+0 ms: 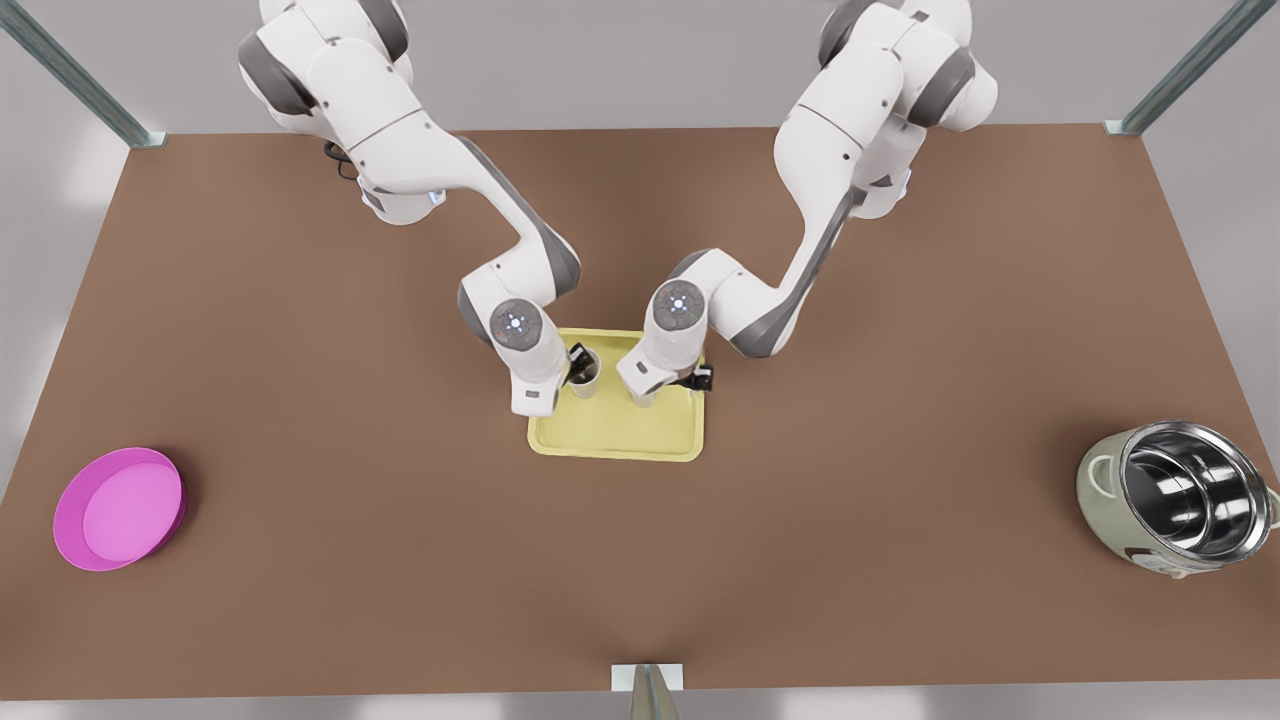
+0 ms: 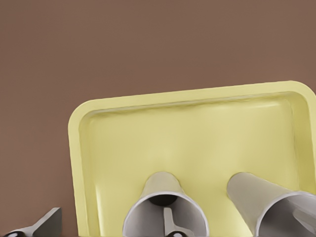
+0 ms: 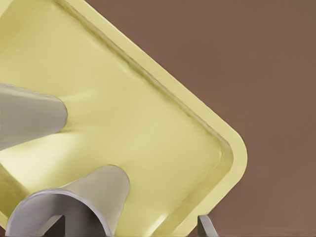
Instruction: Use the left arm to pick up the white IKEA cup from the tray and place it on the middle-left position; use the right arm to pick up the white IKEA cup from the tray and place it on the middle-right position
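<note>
Both grippers' fingers [image 2: 168, 222] straddle cup [image 1: 586, 372] rims.

My rig: two white jointed arms, left arm [image 1: 420, 150] and right arm [image 1: 850, 140], each with rounded shells, grey joint panels, a round grey wrist cap with a lit dot pattern, and black gripper parts.

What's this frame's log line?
phase: grasp; left gripper: open astride left cup rim; right gripper: open astride right cup rim; both on tray
</note>
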